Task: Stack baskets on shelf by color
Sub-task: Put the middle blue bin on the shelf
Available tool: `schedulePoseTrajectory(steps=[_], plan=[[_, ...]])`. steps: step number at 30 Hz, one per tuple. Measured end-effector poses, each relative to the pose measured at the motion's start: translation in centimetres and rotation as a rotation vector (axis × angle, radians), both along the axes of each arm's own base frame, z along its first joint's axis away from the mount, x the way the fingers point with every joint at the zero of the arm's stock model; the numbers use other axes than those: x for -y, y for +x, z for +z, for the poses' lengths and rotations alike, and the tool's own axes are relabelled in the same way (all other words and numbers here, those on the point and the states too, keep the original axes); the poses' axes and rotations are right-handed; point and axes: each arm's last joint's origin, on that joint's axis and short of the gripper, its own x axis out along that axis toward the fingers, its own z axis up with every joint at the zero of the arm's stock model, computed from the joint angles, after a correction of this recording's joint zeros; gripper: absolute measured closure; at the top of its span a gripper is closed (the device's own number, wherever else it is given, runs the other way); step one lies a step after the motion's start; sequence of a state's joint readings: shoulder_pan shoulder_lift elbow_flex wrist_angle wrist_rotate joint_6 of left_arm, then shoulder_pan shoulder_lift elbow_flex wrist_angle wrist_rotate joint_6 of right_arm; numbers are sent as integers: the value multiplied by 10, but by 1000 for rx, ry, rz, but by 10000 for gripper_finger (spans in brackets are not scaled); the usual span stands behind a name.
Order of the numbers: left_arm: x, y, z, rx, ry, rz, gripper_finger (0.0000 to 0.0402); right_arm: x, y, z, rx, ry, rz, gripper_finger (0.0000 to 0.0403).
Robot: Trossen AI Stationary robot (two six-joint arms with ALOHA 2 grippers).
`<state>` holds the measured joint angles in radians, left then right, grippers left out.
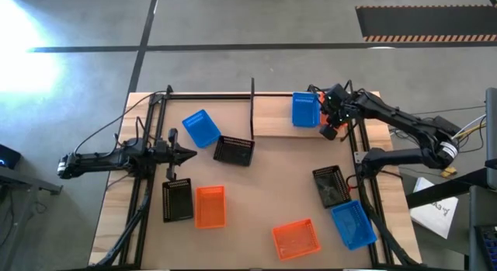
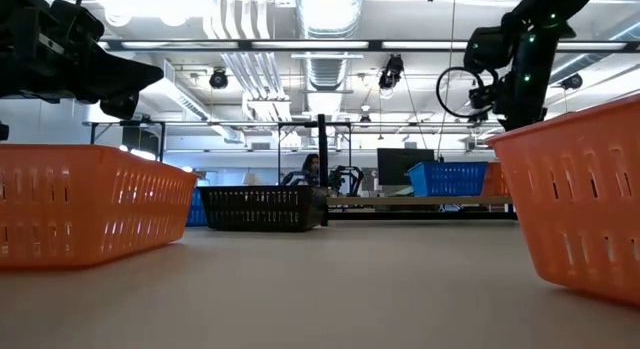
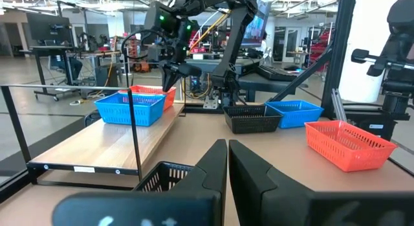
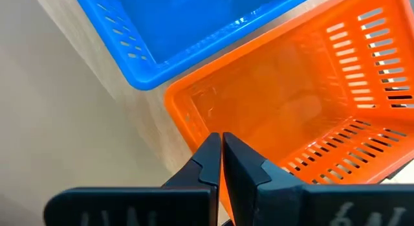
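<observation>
Right tool (image 4: 222, 143): closed, empty, over orange basket (image 4: 304, 103), shelf (image 1: 272, 116) right end | left tool (image 3: 228, 150): closed, empty, tabletop (image 1: 264, 201) left edge.

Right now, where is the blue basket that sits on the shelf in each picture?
High view: blue basket on the pale shelf, upper right of middle.
Low view: far back, right of middle.
Left wrist view: left of middle.
Right wrist view: along the top.
Shared landmark: the orange basket right beside it.
</observation>
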<state>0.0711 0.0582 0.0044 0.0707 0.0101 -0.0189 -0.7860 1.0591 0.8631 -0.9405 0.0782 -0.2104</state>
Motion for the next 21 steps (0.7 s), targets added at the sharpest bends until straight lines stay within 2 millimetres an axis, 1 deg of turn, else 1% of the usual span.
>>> schedulePoseTrajectory(steps=[4, 10, 16, 21], plan=[[0, 0, 0, 0, 0, 0, 402, 1, 1, 1, 20, -19, -3, 394], [0, 0, 0, 0, 0, 0, 402, 8, 8, 1, 68, -63, -16, 394], [0, 0, 0, 0, 0, 0, 402, 8, 9, -2, 44, -49, -6, 394], [0, 0, 0, 0, 0, 0, 402, 6, 10, -6, 26, 5, 32, 394]])
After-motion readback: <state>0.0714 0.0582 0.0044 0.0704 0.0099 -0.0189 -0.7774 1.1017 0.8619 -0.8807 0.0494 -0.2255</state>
